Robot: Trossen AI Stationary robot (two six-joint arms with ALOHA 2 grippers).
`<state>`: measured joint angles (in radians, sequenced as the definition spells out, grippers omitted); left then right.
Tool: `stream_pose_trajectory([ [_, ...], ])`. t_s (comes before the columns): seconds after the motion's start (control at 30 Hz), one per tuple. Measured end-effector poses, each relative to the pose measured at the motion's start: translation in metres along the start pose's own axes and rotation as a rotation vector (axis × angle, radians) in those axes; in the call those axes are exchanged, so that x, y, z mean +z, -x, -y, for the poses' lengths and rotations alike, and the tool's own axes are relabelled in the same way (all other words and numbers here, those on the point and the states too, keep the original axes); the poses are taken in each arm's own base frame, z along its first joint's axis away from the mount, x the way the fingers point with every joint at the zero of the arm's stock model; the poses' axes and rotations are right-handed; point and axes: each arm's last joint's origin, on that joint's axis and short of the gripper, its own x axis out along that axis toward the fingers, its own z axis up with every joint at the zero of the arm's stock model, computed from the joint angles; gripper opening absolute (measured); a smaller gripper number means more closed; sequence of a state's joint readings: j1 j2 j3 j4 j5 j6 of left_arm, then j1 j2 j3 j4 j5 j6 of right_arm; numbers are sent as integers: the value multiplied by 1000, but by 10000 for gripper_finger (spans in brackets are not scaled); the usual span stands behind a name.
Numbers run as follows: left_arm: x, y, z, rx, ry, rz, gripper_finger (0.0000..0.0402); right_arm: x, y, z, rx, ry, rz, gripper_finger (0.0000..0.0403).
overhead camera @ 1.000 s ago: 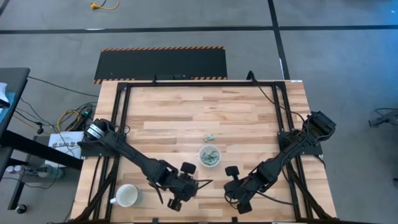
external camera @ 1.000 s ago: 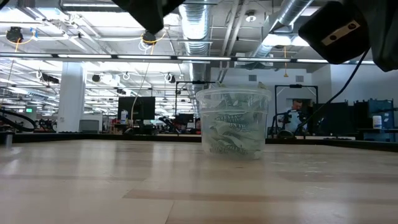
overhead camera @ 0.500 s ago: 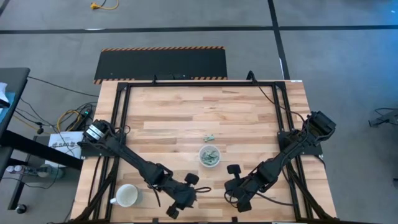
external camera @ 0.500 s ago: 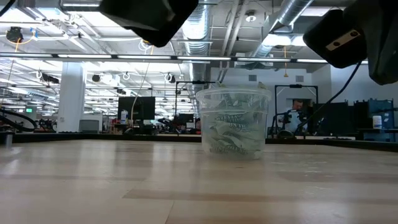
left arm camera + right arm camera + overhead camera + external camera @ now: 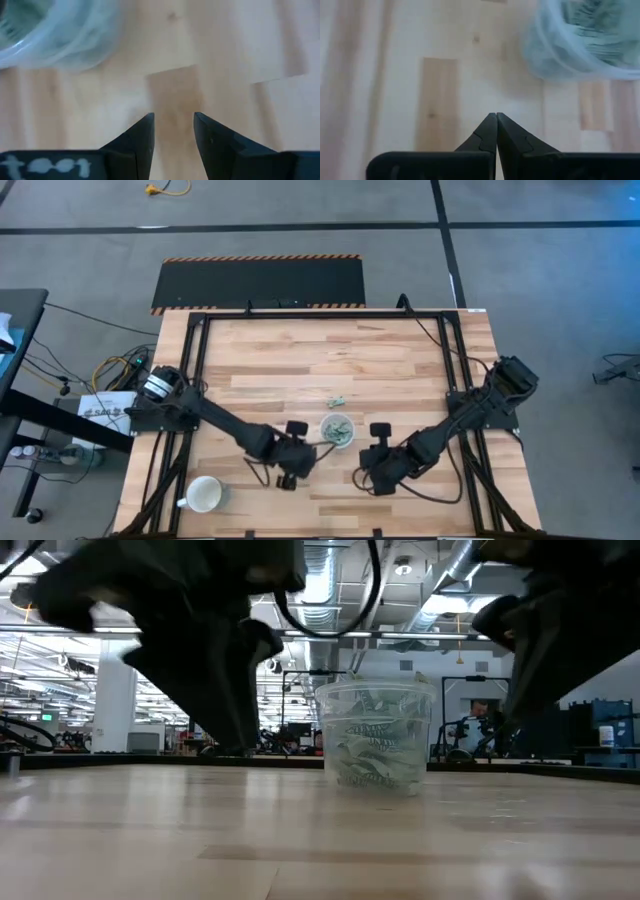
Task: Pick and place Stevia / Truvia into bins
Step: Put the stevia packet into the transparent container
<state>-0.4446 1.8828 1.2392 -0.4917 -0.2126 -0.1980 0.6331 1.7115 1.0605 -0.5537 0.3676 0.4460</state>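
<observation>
Both arms swung in toward cup (image 5: 337, 430); loose sachets (image 5: 337, 402) lie just beyond it toward desk's far edge, spread empty left gripper (image 5: 312, 444) nearer, right gripper (image 5: 358, 457) pressed together

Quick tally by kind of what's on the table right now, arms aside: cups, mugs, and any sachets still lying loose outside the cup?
Clear plastic cup, holding green-and-white sachets too packed to count: 1
White mug: 1
Loose sachets on the wood beyond the cup, a small cluster I cannot separate: at least 1
Total: at least 3
</observation>
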Motion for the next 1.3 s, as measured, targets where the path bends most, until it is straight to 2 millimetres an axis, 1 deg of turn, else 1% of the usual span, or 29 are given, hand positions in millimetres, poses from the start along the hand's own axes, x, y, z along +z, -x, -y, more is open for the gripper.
stream_pose_trajectory([
  [0.17,-1,-6,-35,49,27,-75,128,-2,-3,9,-32,20,-47,0],
  [0.4,-1,-13,-90,101,46,-115,128,-8,0,10,-53,36,-100,0],
  [0.57,-1,-17,-126,66,69,-98,128,-15,6,8,-96,37,-126,0],
  [0.7,4,-18,-147,44,70,-15,128,-18,15,7,-124,24,-107,0],
  [0.9,4,-18,-167,-13,101,42,128,-19,31,5,-151,19,-43,0],
  [1.07,3,-18,-177,-3,119,51,128,-17,42,9,-135,-16,-9,0],
  [1.2,2,-18,-182,3,123,51,130,-16,44,10,-132,-22,-1,0],
  [1.3,2,-18,-184,9,104,60,140,-16,44,10,-134,-23,-1,0],
])
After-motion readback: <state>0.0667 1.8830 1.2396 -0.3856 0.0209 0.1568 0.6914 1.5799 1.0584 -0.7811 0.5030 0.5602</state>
